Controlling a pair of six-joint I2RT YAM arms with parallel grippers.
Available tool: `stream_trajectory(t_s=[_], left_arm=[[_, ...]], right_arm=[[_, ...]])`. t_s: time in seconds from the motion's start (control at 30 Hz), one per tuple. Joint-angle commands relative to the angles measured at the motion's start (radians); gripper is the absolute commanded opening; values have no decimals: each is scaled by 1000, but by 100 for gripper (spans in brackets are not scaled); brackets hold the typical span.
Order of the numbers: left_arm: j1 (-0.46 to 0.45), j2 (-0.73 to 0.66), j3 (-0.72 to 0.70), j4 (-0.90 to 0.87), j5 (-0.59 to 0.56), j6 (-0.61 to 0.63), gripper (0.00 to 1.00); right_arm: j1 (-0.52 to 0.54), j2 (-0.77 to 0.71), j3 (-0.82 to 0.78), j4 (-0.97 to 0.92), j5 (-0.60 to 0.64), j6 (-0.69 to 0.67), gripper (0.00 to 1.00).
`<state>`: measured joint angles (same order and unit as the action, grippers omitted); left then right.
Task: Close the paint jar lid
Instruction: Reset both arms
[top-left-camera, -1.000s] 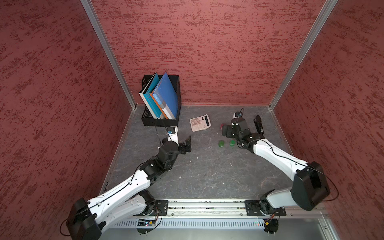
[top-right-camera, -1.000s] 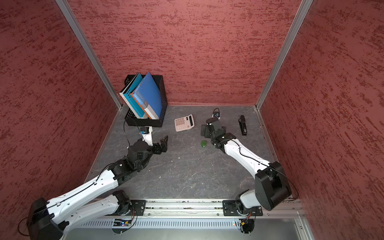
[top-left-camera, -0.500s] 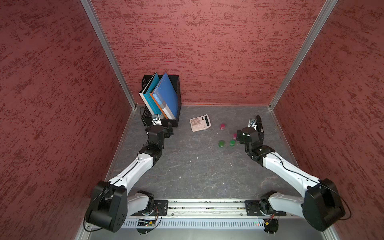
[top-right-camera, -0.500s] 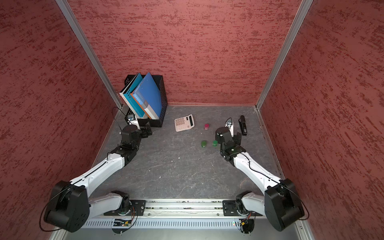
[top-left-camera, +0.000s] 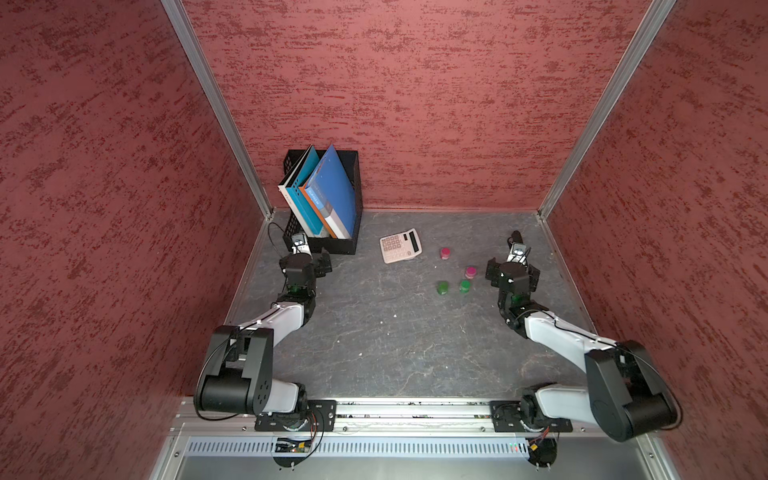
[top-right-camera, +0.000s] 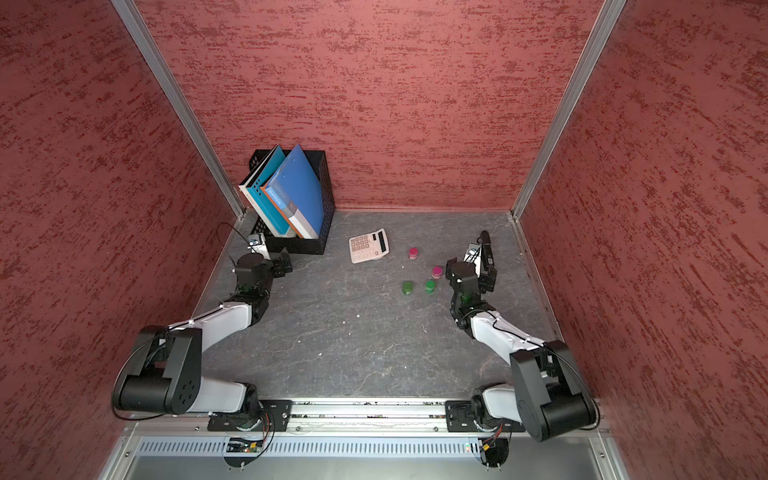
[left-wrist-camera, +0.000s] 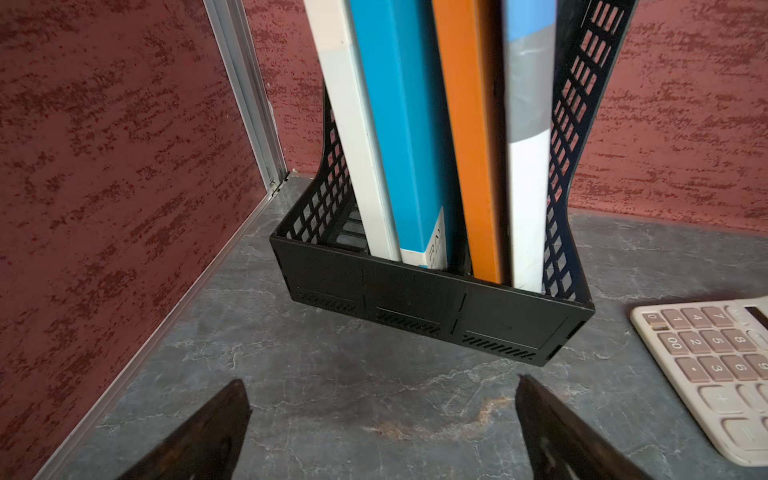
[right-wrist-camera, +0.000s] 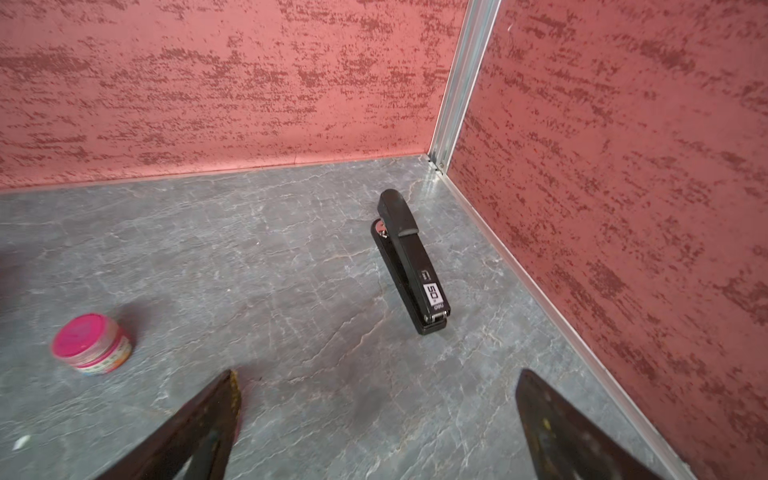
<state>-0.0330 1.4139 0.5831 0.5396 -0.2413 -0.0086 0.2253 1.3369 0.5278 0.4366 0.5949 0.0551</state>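
Change: both arms have pulled back from the middle of the tabletop (top-left-camera: 374, 332) to its sides.
Left tool (left-wrist-camera: 380, 380): released, empty, facing the file rack (left-wrist-camera: 432, 303).
Right tool (right-wrist-camera: 378, 372): released, empty, near the stapler (right-wrist-camera: 411, 266).
Pink paint jar (right-wrist-camera: 91, 344): free on the tabletop, left of the right tool, lid seated.
Meaning: closing looks done.

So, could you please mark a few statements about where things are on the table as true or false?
1. The left gripper is open and empty. True.
2. The right gripper holds something. False: it is open and empty; a pink jar stands apart from it on the table.
3. The calculator lies on the table beside the file holder. True.
4. The stapler is inside the file holder. False: it lies on the table near a back corner.
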Motion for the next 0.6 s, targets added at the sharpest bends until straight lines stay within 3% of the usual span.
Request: stream_trajectory(t_s=[0.0, 0.13, 0.3, 0.5, 0.57], left_arm=[[49, -18, -24, 80, 121, -16, 100], [83, -18, -50, 149, 174, -5, 100], [89, -9, -104, 284, 168, 8, 100], [95, 246, -133, 591, 216, -16, 100], [89, 215, -100, 484, 244, -14, 100]], right_arm=[[-50, 38, -52, 199, -64, -51, 99], [-112, 138, -81, 323, -129, -16, 99], [-115, 180, -32, 275, -209, -48, 99], [-119, 184, -23, 261, -224, -50, 99], [-120, 178, -41, 287, -257, -57, 99]])
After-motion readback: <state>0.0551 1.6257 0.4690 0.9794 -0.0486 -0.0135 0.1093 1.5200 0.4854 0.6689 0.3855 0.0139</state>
